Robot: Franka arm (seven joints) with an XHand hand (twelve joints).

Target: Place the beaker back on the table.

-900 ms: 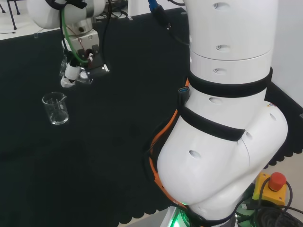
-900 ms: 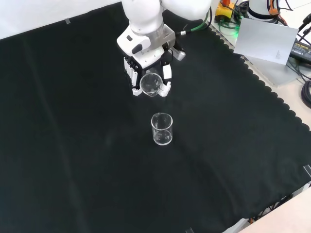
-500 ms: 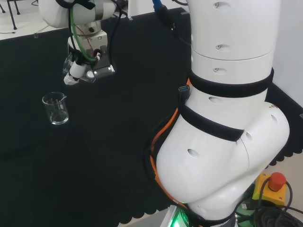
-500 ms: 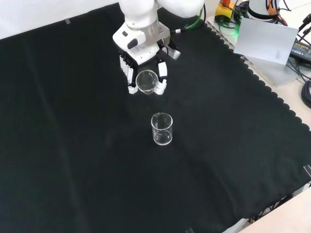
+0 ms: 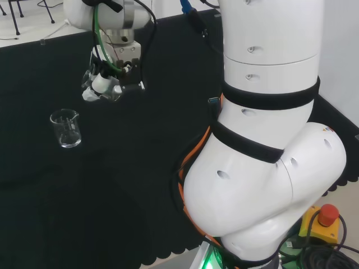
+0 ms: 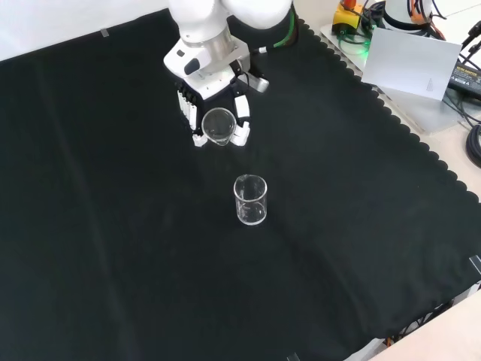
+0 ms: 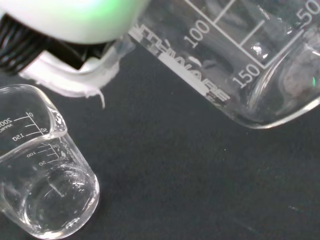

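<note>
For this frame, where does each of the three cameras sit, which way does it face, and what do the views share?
Head view: behind and above the base, facing the cloth; white arm links at right, hand at left.
Front view: opposite, looking down; hand enters from top, holding a beaker.
Wrist view: looking past the palm at the held beaker.
All share the standing beaker.

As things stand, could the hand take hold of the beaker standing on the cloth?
Probably not yet: the hand is already curled round a held beaker, tilted and above the cloth. The standing beaker is unobstructed, with bare black cloth around it.
</note>
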